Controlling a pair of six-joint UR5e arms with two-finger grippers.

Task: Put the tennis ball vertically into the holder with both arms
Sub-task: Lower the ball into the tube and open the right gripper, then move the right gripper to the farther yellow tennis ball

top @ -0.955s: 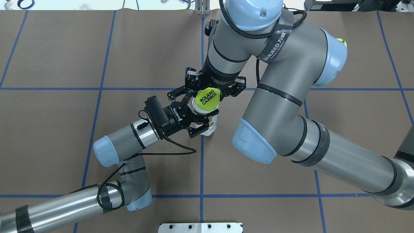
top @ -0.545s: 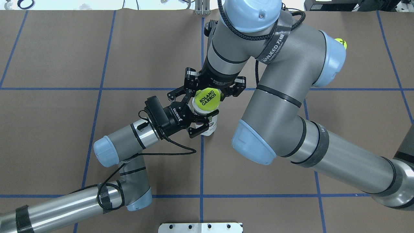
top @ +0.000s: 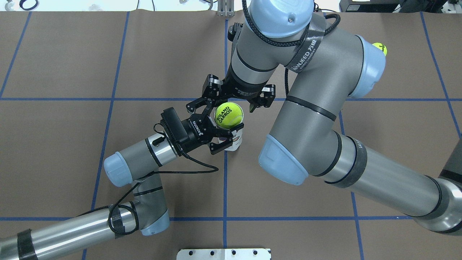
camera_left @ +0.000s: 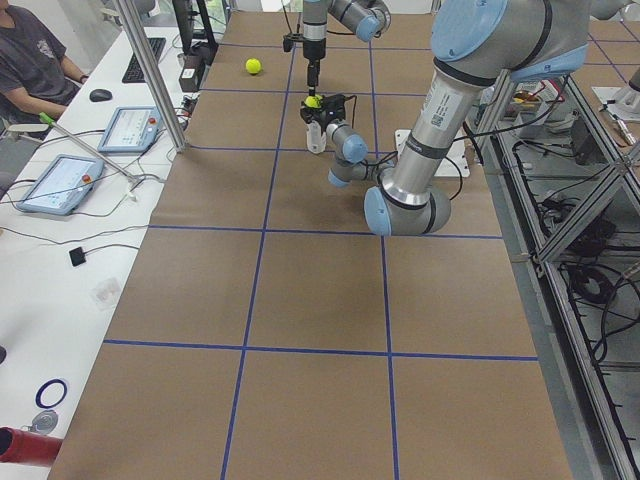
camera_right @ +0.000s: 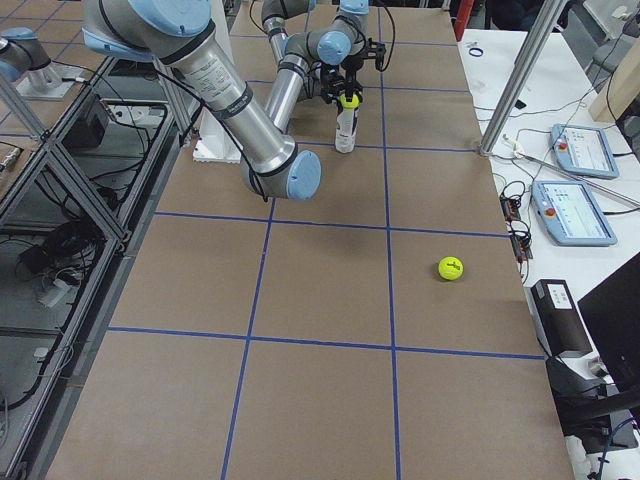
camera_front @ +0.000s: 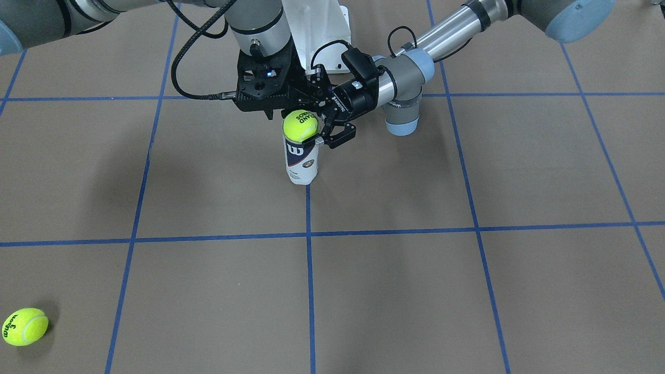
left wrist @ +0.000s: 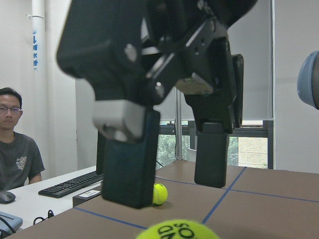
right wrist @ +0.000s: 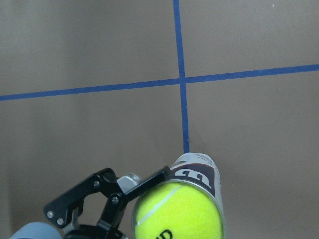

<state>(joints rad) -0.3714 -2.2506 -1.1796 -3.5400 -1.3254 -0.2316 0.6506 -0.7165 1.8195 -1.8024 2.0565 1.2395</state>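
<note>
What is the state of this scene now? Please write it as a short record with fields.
holder: upright on the table
tennis ball: sitting in the holder's mouth, upper part above the rim
left gripper: shut on the holder near its top, from the side
right gripper: open, above the tennis ball, not touching it
spare ball: loose on the table, far from the holder

Noted a yellow-green tennis ball printed with black "ROLAND GARROS". Saw a clear tennis-ball can wrapped in a navy-and-white label bearing a white "W". Found brown table paper crossed by a blue tape grid. Marked the left arm and right arm grey-silver with light blue joint caps, the left gripper and right gripper black. Spotted, toward 8 o'clock in the front-facing view, a second yellow-green ball lettered black with a "Wilson".
</note>
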